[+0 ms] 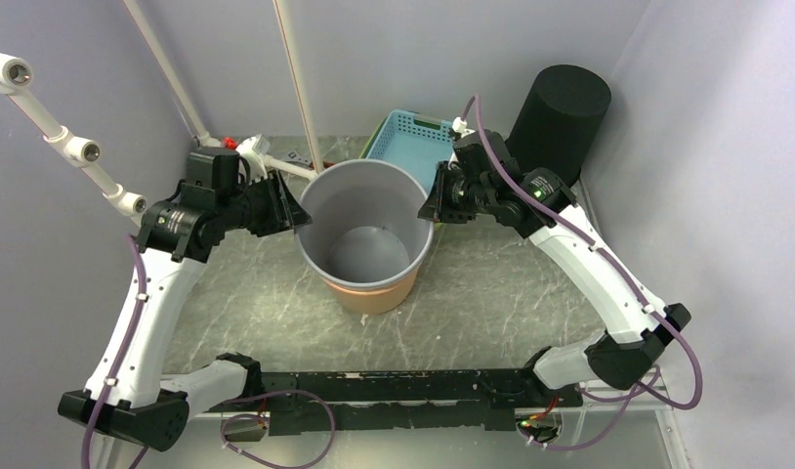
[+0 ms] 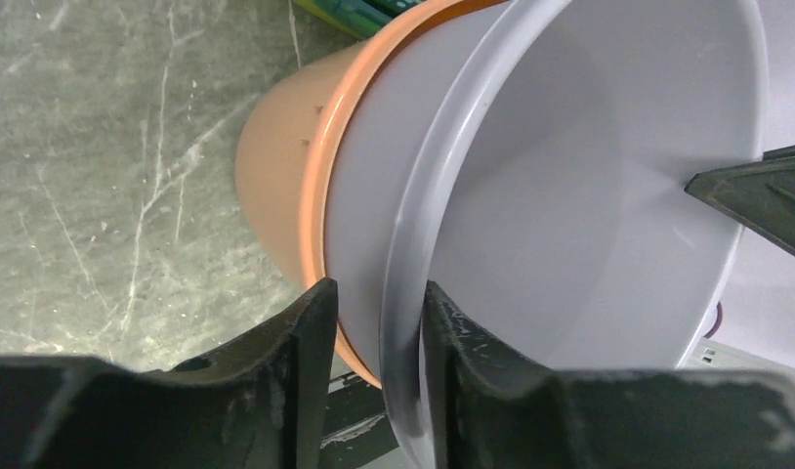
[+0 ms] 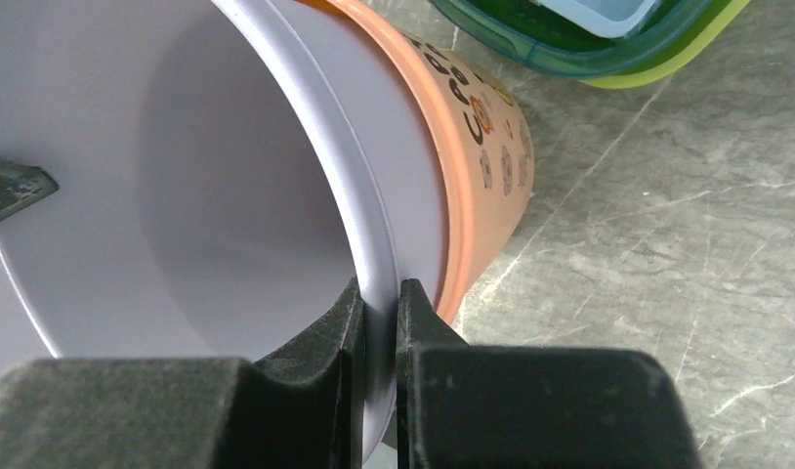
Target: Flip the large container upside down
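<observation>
The large container [image 1: 327,244] is a grey bucket standing upright, mouth up, in the middle of the table. It sits nested inside an orange pot [image 1: 374,295]. My left gripper [image 1: 298,217] straddles the bucket's left rim, jaws slightly apart. In the left wrist view the inner finger [image 2: 452,332] rests against the grey rim [image 2: 413,244], and the outer finger sits by the wall just above the orange pot [image 2: 276,176]. My right gripper [image 1: 429,207] is shut on the right rim. The right wrist view shows both its fingertips [image 3: 379,289] pinching the thin grey lip [image 3: 374,234] beside the orange pot [image 3: 481,176].
A blue basket [image 1: 413,142] stacked in green ones [image 3: 608,54] lies just behind the bucket. A black cylinder [image 1: 560,112] stands at the back right corner. White pipes [image 1: 71,147] run along the left wall. Walls close in on three sides.
</observation>
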Controlling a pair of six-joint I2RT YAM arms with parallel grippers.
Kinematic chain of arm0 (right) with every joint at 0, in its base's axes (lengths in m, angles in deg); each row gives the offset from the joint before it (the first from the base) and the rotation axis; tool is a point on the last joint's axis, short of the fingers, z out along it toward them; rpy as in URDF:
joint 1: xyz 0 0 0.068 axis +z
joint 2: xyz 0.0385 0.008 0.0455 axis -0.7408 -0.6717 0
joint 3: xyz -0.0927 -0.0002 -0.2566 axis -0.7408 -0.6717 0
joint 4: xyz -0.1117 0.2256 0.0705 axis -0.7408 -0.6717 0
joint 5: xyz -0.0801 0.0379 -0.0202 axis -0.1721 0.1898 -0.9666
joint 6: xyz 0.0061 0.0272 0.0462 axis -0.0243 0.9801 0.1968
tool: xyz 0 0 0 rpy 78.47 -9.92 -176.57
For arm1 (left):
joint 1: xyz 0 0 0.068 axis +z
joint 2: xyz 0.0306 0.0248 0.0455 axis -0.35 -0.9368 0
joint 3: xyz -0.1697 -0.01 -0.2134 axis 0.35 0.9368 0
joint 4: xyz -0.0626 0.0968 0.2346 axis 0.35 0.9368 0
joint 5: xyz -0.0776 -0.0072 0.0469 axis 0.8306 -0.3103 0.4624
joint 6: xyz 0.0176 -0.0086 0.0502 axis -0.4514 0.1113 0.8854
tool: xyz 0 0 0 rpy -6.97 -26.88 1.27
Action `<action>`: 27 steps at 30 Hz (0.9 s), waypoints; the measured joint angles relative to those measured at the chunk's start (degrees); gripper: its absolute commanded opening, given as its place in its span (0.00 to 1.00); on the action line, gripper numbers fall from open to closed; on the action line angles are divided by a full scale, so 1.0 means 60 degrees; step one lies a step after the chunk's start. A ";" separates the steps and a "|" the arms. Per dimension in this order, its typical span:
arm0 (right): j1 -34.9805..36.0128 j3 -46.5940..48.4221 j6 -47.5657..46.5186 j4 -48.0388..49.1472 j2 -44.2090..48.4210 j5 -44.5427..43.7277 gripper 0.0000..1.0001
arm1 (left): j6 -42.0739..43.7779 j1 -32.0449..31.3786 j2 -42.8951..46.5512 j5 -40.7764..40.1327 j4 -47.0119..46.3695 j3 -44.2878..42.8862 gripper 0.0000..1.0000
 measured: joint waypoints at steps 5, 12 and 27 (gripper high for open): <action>-0.0117 -0.0138 0.0120 0.0040 0.0222 -0.0106 0.00 | -0.0055 0.0004 0.0310 -0.0364 -0.0029 -0.0124 0.73; -0.0943 -0.1133 0.0561 0.0481 0.1009 0.0331 0.00 | -0.0229 0.0004 0.1370 -0.1224 -0.0138 -0.0124 0.82; -0.1905 -0.3308 0.1523 0.2656 0.2557 0.2095 0.00 | -0.0987 0.0004 0.1614 -0.2106 -0.0255 0.0765 0.80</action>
